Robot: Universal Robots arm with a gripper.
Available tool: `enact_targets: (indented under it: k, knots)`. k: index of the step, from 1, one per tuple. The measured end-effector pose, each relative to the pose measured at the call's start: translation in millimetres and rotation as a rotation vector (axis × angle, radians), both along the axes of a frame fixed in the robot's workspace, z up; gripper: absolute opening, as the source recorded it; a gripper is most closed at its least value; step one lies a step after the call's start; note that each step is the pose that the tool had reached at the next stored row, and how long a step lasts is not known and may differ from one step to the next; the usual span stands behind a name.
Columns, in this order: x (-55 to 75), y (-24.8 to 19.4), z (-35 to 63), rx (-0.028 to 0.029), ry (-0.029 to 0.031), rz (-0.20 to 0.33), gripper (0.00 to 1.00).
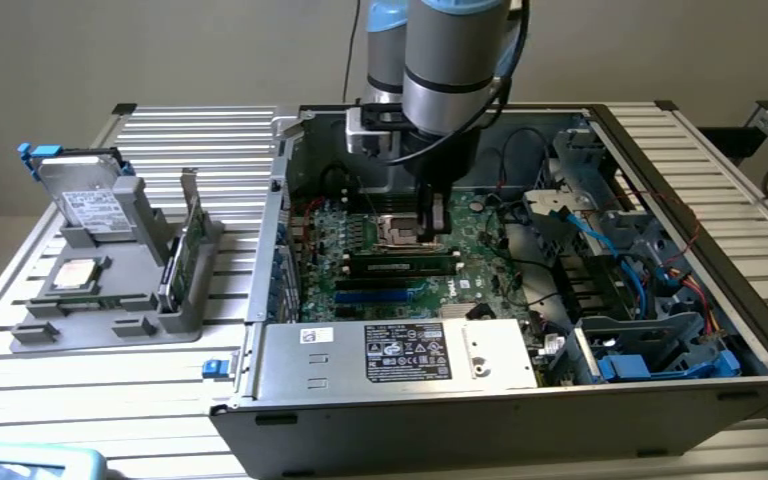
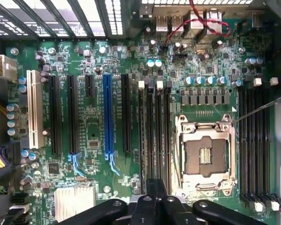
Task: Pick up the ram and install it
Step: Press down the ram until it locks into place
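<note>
**Gripper** [image 1: 434, 232] low inside the open computer case [image 1: 491, 435], fingers pressed together with nothing visible between them, poised just above the motherboard [image 2: 93, 126] beside the CPU socket [image 2: 206, 154]. The ram [image 1: 404, 267] lies along 1 black slot next to that socket, apparently seated. Judged risk: an unlatched end would leave the stick tilted, and an off-centre push could slide the fingertips onto the exposed socket pins.
</note>
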State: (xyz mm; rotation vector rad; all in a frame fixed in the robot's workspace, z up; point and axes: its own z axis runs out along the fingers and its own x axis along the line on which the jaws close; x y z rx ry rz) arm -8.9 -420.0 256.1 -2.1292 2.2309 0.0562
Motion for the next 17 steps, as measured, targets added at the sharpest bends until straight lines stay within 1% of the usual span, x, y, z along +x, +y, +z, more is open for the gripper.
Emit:
enact_targets:
  k: [4, 7, 9, 11, 12, 15, 17]
  knots:
    - [3.7, -0.3, -7.3, 0.0000, 0.0001, -0.004, 0.11]
    - [4.2, -1.5, -12.7, 0.0001, 0.0004, -0.009, 0.11]
    - [4.2, -2.4, -15.8, 0.0001, 0.0021, -0.012, 0.11]
    - [4.4, -2.6, -16.0, -0.0001, 0.0036, -0.012, 0.11]
    - [5.0, -2.7, -15.9, -0.0003, 0.0057, -0.012, 0.11]
    - [8.7, -2.8, -17.5, 0.0001, 0.0190, -0.012, 0.11]
    - [10.7, -3.0, -19.5, 0.0000, 0.0249, -0.012, 0.11]
